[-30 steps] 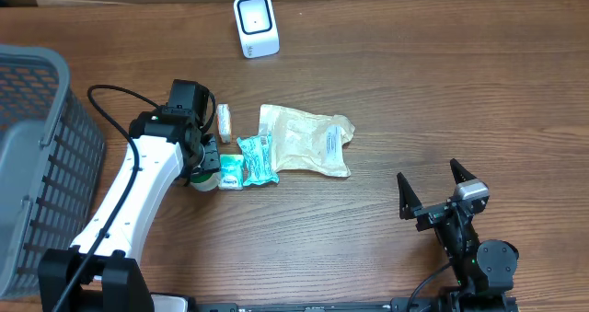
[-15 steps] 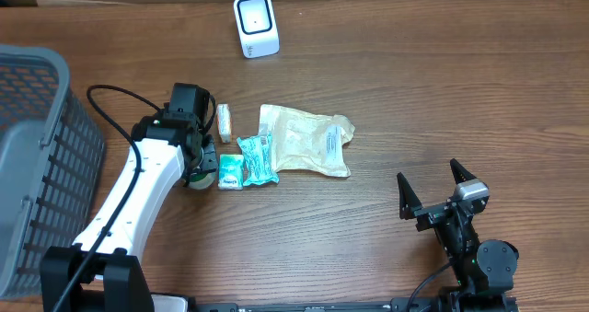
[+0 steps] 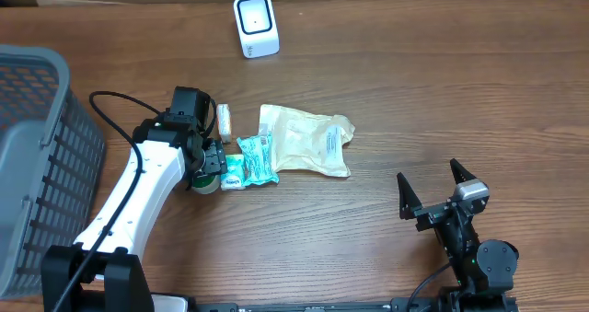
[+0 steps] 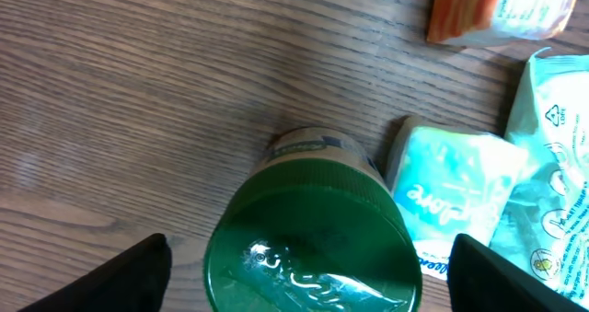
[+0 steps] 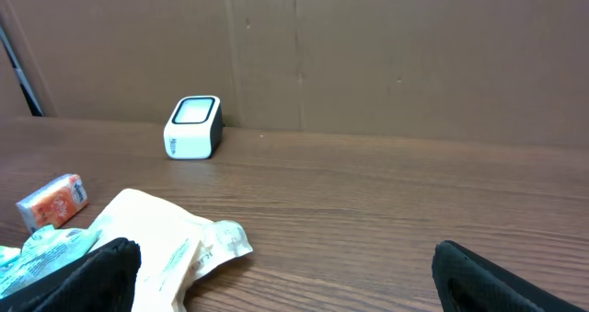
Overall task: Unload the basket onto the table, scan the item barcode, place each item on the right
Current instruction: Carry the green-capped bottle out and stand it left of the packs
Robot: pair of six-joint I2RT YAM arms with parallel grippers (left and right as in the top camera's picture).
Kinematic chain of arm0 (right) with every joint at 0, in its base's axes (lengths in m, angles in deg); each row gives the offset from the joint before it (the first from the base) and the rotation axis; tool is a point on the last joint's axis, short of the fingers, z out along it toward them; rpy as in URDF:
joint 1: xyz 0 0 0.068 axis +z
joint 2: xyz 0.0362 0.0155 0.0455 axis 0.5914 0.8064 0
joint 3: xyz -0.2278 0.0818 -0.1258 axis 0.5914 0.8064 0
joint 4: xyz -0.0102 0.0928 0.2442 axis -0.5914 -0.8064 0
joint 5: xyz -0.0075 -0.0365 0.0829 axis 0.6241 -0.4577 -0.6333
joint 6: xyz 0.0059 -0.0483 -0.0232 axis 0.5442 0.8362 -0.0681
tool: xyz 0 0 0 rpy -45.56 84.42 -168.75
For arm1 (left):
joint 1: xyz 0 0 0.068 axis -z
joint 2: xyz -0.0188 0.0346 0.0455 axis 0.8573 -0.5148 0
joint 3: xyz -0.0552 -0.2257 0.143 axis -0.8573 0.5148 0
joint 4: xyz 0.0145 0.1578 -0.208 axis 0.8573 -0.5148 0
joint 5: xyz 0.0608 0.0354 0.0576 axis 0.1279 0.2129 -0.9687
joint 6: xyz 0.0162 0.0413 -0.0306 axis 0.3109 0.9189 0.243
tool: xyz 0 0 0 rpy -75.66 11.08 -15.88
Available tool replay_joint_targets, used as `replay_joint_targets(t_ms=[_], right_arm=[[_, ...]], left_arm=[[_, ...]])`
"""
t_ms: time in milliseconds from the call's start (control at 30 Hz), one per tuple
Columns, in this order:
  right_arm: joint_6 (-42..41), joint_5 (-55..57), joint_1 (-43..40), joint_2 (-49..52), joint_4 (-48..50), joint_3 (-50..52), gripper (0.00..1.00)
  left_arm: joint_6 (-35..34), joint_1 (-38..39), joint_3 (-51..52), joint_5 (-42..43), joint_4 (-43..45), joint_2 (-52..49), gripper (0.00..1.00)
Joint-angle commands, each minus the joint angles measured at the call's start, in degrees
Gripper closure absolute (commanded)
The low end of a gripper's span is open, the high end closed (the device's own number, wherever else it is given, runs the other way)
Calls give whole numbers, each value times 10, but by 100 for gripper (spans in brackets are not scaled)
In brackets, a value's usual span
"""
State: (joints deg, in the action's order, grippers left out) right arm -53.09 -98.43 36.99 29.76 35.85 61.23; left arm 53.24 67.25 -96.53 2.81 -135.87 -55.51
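Left gripper [image 4: 308,268] spread around green-lidded jar [image 4: 311,222], not touching.
The jar stands left of the tan pouch [image 3: 308,142], teal packets [image 3: 257,159] between; right gripper [image 3: 429,176], well right of the pouch, gapes wide.

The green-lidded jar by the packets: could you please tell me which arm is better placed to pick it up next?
Left. The left tool is directly above the green-lidded jar, fingers open either side of its lid. The right tool stands open, far off across the table.
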Motion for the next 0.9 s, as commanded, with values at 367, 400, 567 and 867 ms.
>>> replay_joint_targets(t_ms=[367,400,567,867], right_arm=[[-2,3,-4,0,2,4,0],[-2,3,-4,0,2,4,0],[-2,4,-4,0,2,4,0],[-2,4,-4,0,2,4,0]], left_arm=[[76,-25,-383,-74,-247,15,8],[87,-35,-419,-74,-260,15,5],[151,-123,-569,-26,-294,15,1],[165,-367,-625,151,-288,22,0]])
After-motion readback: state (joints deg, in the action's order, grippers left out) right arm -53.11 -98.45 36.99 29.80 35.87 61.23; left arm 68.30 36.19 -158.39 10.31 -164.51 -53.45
